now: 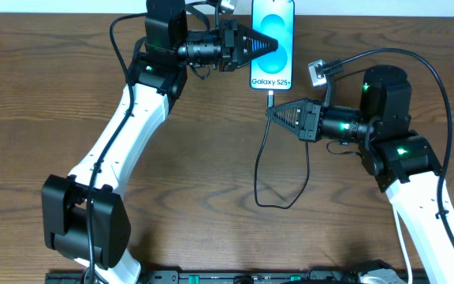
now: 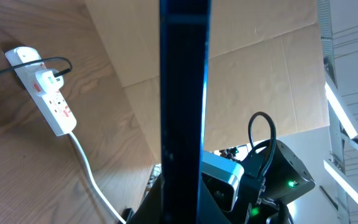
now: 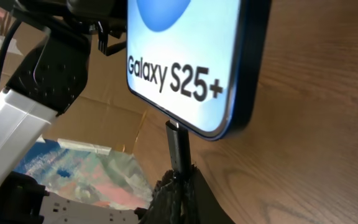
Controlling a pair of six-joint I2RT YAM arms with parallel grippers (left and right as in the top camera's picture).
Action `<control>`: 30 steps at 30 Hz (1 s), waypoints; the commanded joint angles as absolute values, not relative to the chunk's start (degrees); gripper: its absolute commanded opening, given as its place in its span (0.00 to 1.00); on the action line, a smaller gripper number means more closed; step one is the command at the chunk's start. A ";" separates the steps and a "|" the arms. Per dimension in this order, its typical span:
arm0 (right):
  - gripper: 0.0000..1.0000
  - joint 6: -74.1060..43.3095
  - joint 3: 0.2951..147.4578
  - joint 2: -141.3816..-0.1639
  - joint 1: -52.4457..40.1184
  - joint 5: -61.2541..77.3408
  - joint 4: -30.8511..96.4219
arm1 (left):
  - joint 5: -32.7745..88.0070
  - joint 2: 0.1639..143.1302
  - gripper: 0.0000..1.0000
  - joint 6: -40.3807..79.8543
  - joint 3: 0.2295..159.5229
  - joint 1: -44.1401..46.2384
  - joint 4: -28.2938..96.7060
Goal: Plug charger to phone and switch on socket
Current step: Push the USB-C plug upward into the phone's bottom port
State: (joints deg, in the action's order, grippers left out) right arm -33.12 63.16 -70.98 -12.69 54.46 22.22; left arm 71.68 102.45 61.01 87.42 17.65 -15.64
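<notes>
The phone (image 1: 273, 43) is held up above the table's far middle, with a blue screen and a white "Galaxy S25+" band. My left gripper (image 1: 270, 45) is shut on its screen and back; in the left wrist view the phone (image 2: 182, 74) is a dark upright bar between the fingers (image 2: 185, 208). My right gripper (image 1: 273, 112) is shut on the charger's black connector (image 3: 179, 146), whose tip meets the phone's bottom edge (image 3: 185, 56). I cannot tell how deep it sits. The black cable (image 1: 282, 185) loops toward the front. The socket (image 2: 42, 90) shows only in the left wrist view.
A white adapter (image 2: 45, 79) with a black cable sits in the power strip, whose thick white cord (image 2: 89, 171) trails away. Brown cardboard (image 2: 241, 68) lies beyond the table. The arm bases stand at the front left (image 1: 85, 221) and front right (image 1: 440, 237).
</notes>
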 commanded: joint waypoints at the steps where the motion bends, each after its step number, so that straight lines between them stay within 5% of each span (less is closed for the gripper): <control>1: 0.01 -33.58 63.20 -70.61 -12.80 55.90 21.15 | 72.62 102.24 0.07 59.59 88.29 17.37 -16.38; 30: 0.01 -34.30 63.22 -70.61 -12.80 55.81 21.15 | 73.73 102.24 0.07 59.64 88.29 17.39 -16.36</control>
